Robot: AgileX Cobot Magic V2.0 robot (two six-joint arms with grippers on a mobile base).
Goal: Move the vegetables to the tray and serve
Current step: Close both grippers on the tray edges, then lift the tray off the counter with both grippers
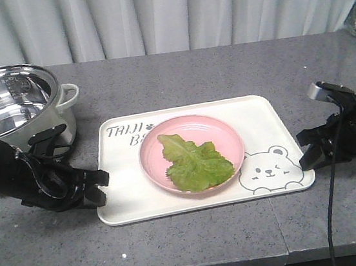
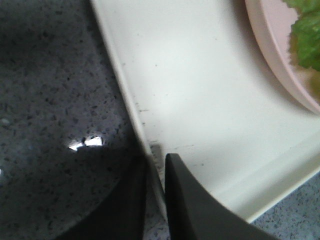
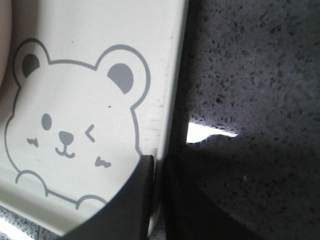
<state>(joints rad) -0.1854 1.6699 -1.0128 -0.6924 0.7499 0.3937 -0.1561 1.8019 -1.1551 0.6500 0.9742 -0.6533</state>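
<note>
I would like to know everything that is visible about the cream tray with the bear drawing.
The tray is a cream-white rectangle with rounded corners and a low raised rim, plastic by its look. Grey "TAIJI" lettering marks one corner and a winking bear the opposite one. It lies flat on the grey counter. A pink plate holding a lettuce leaf rests on its middle. The left end effector and the right end effector each pinch the rim of one short side.

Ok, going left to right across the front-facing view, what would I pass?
Steel pot → left gripper, at the near left rim of the tray → pink plate holding the lettuce leaf → bear drawing → right gripper, at the opposite rim.
</note>
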